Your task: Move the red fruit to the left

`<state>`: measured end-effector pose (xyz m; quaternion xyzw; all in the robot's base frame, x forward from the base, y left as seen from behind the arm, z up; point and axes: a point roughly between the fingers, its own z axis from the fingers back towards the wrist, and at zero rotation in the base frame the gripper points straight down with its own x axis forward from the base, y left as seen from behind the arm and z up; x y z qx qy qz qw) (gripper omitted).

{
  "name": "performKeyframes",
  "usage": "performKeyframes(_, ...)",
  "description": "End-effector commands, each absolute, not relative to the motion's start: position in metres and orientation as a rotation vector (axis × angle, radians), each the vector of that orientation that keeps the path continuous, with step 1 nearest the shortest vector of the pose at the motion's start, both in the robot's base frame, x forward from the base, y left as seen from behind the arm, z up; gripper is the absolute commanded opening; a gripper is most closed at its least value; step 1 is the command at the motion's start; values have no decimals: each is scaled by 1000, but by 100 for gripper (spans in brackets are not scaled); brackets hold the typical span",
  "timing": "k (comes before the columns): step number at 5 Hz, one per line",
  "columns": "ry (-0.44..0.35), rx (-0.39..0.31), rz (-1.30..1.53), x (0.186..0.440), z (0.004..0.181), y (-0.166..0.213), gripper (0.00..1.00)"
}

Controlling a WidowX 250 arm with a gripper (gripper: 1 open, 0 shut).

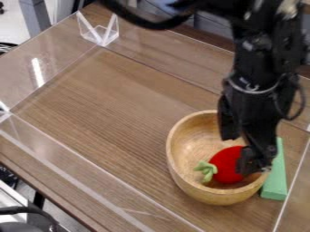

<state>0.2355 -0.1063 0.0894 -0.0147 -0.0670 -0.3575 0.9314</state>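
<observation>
While the tool (pixel 246 150) gapes, red fruit (pixel 231 165) lies in bowl (pixel 184 150).

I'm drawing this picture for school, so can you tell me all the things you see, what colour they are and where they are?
red fruit: one, red with a green stem, lying inside the wooden bowl
wooden bowl: one, light wood, on the table near the right front corner
green block: one, light green, flat, on the table just right of the bowl
table: one, brown wood grain, under everything
clear walls: see-through plastic, standing around the table's edges
gripper: one, black, open, pointing down into the bowl right at the fruit
robot arm: one, black, reaching in from the top right
</observation>
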Motion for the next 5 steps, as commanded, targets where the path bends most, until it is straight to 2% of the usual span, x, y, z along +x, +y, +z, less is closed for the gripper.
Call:
performKeyframes(1, -149, -36, -744, 247, 94, -104, 100)
performKeyframes(2, -134, -43, -754, 255, 92, -102, 100)
performKeyframes(3, -118, -53, -756, 258, 79, -102, 100)
performKeyframes(4, -106, -59, -757, 262, 69, -102, 0)
performKeyframes(5, -140, -24, -746, 259, 92, -98, 0)
